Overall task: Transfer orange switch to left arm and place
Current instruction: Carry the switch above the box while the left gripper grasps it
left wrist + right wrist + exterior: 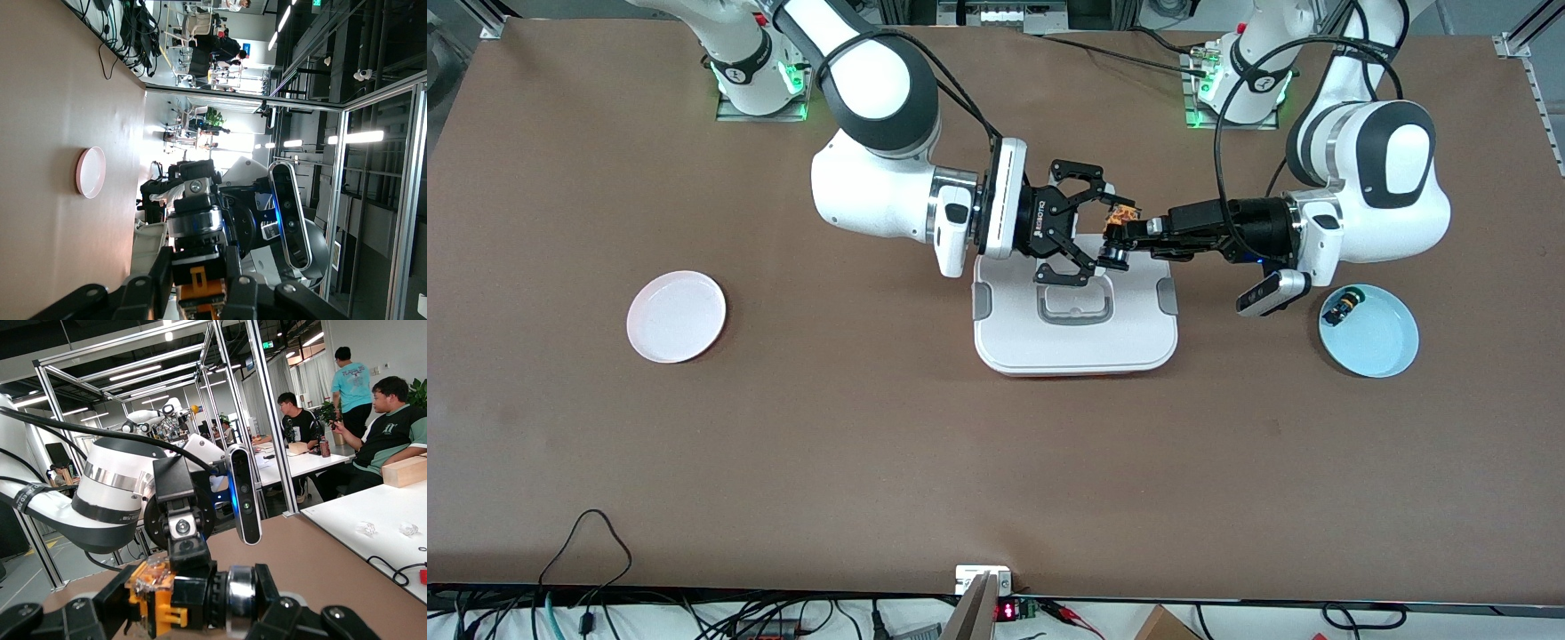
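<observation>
Over the white box [1076, 333] mid-bench, the orange switch [1119, 233] lies lengthwise between two facing claws, the left claw [1116, 240] and the right claw [1096, 233] both clamped on it, neither nearer

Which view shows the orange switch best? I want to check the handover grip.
The right wrist view: the orange switch fills the foreground, clamped between both grippers. The left wrist view shows it partly hidden by fingers. The front view shows it small, between the right gripper and left gripper over the box.
</observation>
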Motion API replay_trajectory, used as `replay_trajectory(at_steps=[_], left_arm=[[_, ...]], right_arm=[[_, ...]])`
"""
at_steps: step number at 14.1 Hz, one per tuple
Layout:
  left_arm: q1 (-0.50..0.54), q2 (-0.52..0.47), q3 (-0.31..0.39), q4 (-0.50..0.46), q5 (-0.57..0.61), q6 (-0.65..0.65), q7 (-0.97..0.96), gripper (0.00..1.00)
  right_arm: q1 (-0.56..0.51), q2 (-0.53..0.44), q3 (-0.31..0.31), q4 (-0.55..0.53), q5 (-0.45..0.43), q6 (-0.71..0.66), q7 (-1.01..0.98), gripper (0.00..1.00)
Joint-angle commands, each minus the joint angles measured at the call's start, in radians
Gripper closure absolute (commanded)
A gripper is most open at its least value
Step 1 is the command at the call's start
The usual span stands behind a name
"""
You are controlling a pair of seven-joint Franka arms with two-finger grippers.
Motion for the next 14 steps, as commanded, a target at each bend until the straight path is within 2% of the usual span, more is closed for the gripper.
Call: replay_trajectory(at_steps=[1,2,3,4,12,13,14], left_arm=[[0.003,-0.015,-0.027,-0.009,-0.009,0.006,0.020,0.89],[0.005,-0.015,-0.027,-0.008,-0.009,0.006,0.020,0.89],[0.005,-0.015,-0.027,-0.008,-0.009,0.005,0.018,0.89],[0.005,-0.015,-0.027,-0.008,-0.009,0.005,0.018,0.89],[0.009,-0.017,-0.025,-0.005,0.000,-0.008,0.018,0.89],[0.019,-0.015,-0.021,0.000,0.015,-0.009,0.024,0.89],[0.023,-0.015,-0.022,0.005,0.081,-0.009,0.029,0.89]], right_arm=[[0.002,0.007,0.003,0.028,0.024,-0.004,0.010,0.97],[0.000,0.007,0.003,0.028,0.025,-0.004,0.016,0.90],[0.000,0.007,0.003,0.028,0.025,-0.004,0.032,0.42],[0.000,0.007,0.003,0.027,0.025,-0.004,0.052,0.01],[-0.018,-0.002,0.002,0.028,0.024,-0.007,0.097,0.00],[-0.023,-0.002,0.002,0.028,0.024,-0.007,0.098,0.00],[-0.024,-0.004,0.003,0.028,0.024,-0.007,0.105,0.00]])
